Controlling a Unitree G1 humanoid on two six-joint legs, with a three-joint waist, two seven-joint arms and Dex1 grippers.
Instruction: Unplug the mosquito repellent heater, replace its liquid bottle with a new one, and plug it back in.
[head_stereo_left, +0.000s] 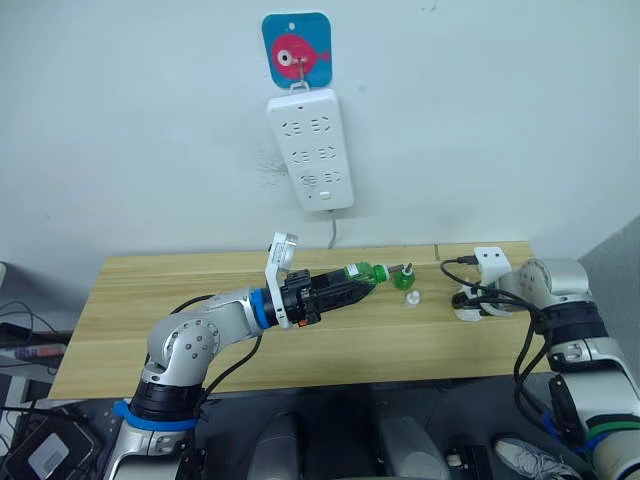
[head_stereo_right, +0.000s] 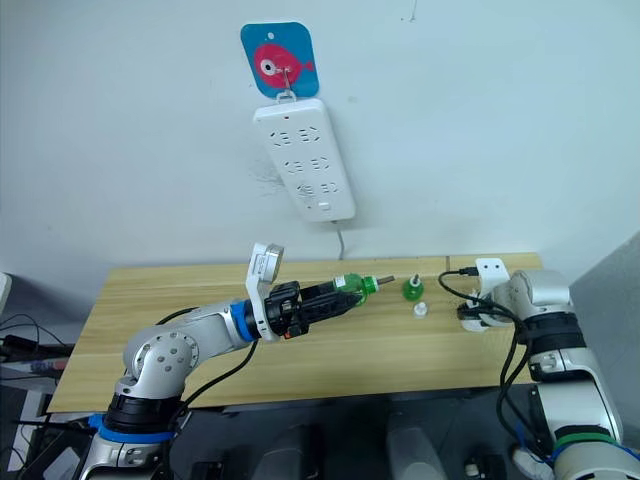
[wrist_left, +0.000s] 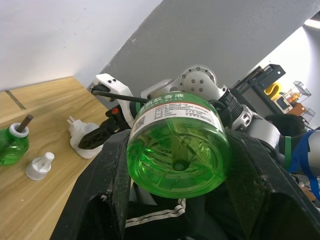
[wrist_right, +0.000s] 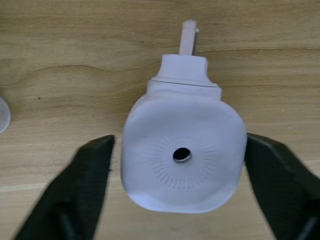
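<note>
Head view: the left gripper (head_stereo_left: 352, 285) clamps a green bottle (head_stereo_left: 365, 274) above the table (head_stereo_left: 150, 300); a second bottle (head_stereo_left: 404, 277) and small white cap (head_stereo_left: 413, 298) stand nearby. Right wrist view: the mosquito repellent heater (wrist_right: 182, 157) lies on the wood between spread fingers (wrist_right: 85, 185), untouched; light, rigid, smooth plastic, probably best gripped across its flat sides.

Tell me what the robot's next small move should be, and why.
Probably close the right gripper on the mosquito repellent heater. Its jaws stand open on either side of the heater, which lies on the table with no bottle in it. The left gripper already holds a green bottle in the air, so the heater likely needs securing before that bottle can go in.
</note>
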